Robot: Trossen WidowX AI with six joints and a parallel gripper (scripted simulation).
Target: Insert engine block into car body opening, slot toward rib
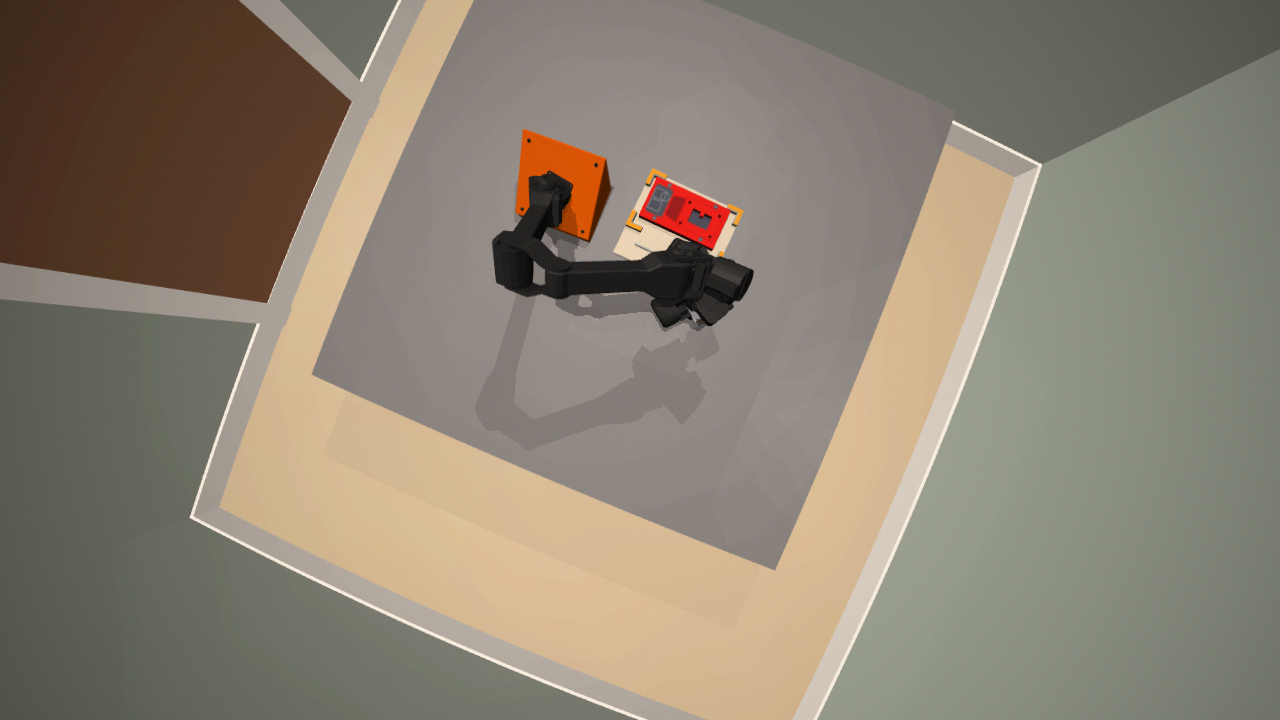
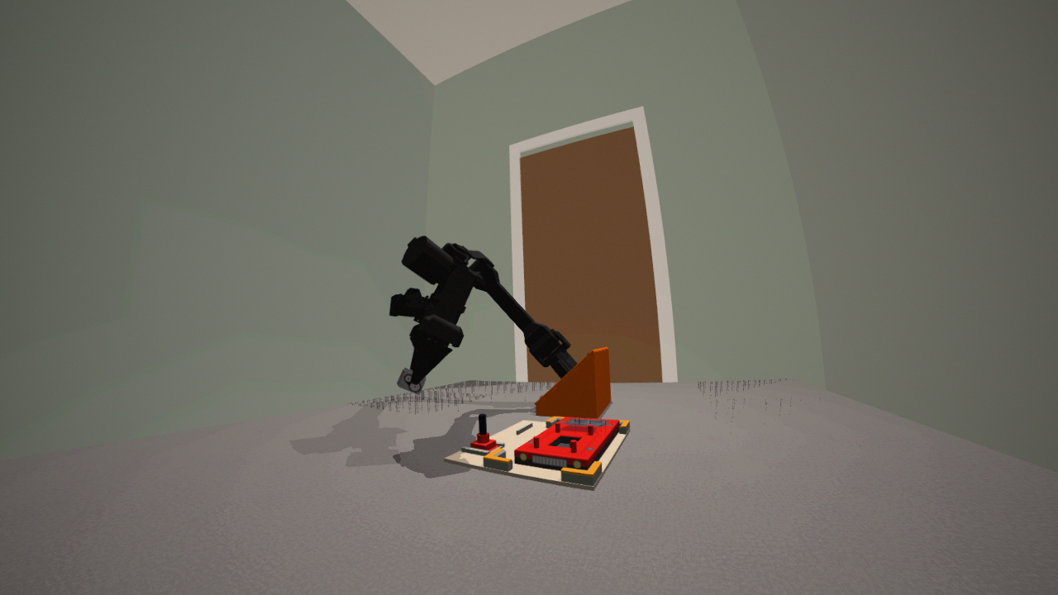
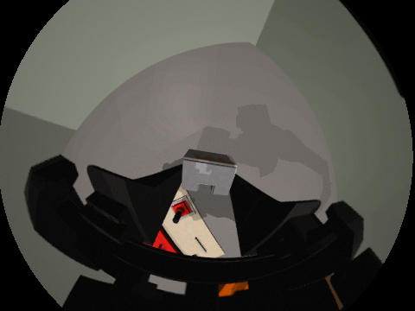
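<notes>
My gripper (image 2: 408, 382) (image 3: 207, 172) is shut on the grey engine block (image 2: 407, 380) (image 3: 210, 172) and holds it high in the air, tilted, to the left of the board. The red car body (image 1: 716, 231) (image 2: 600, 436) (image 3: 162, 242) lies flat on the cream board (image 1: 630, 240) (image 2: 517, 433) (image 3: 196, 233), with its dark rectangular opening facing up. In the overhead view my wrist (image 1: 707, 282) hangs over the board's near edge and hides the block. I cannot make out the rib in these views.
A small red base with a black upright post (image 2: 482, 433) (image 3: 182, 210) stands on the board's left part, below and right of my gripper. The orange wedge (image 1: 581, 179) (image 2: 584, 384) that carries the arm sits behind the board. Orange corner brackets (image 2: 500, 463) edge the board.
</notes>
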